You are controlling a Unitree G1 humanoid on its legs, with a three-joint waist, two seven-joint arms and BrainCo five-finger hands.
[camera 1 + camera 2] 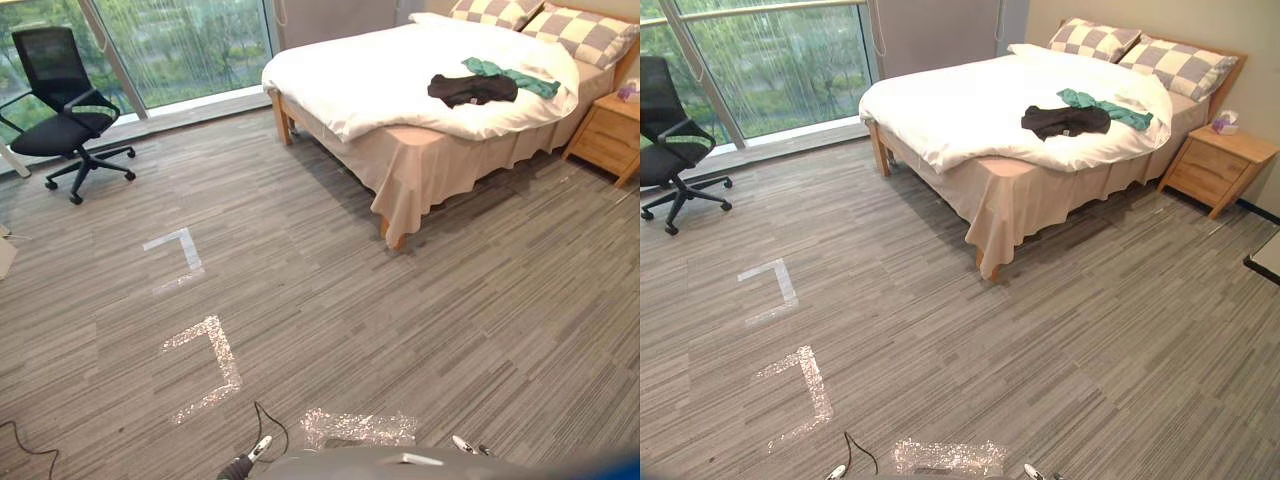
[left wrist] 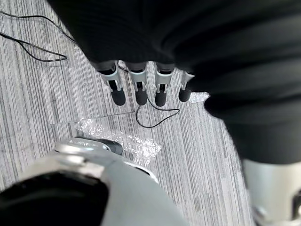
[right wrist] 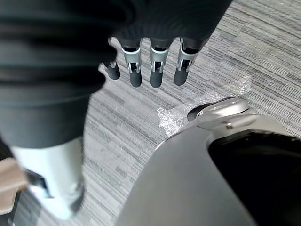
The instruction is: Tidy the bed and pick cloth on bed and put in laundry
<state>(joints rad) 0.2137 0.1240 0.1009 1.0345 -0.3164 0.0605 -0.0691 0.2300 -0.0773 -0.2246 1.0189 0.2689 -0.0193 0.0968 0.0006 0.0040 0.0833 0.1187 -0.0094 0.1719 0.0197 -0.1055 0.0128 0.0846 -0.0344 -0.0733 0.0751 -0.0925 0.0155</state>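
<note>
A black cloth (image 1: 472, 89) lies crumpled on the white duvet of the bed (image 1: 380, 85), near the bed's right side. A green cloth (image 1: 512, 76) lies just behind it, touching it. The bed stands across the room, far from both hands. My left hand (image 2: 139, 84) hangs down over the carpet with its fingers straight and nothing in it. My right hand (image 3: 157, 70) hangs the same way, fingers relaxed and empty.
Two checked pillows (image 1: 585, 35) sit at the head of the bed. A wooden nightstand (image 1: 610, 135) stands on its right side. A black office chair (image 1: 60, 110) stands by the window at the far left. Tape marks (image 1: 205, 360) lie on the carpet.
</note>
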